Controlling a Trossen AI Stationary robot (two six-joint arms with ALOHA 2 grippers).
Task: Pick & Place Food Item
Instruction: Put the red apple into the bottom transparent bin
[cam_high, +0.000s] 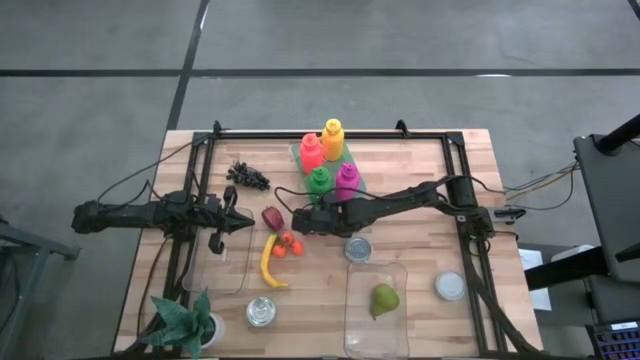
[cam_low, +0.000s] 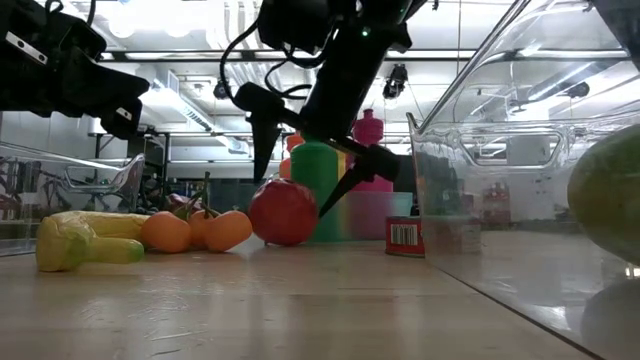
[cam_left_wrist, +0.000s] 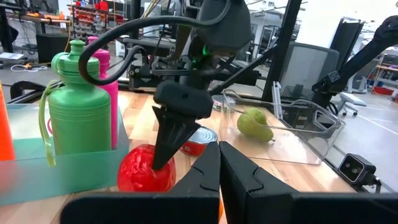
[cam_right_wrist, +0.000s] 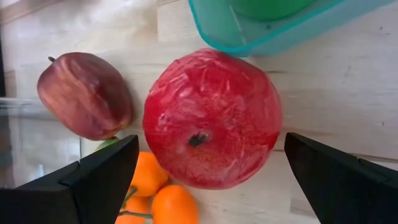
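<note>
Wooden table (cam_high: 420, 245), oranges (cam_right_wrist: 152, 186) beside red apple (cam_right_wrist: 211, 118)

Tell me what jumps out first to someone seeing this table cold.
The right gripper hangs over a bright red round fruit mid-table, its fingers spread wide on either side, beside the teal tray of coloured bottles. A dark red apple and oranges lie close by. The left gripper, shut, waits at the table's left, and a green pear sits in a clear container at the front.
</note>
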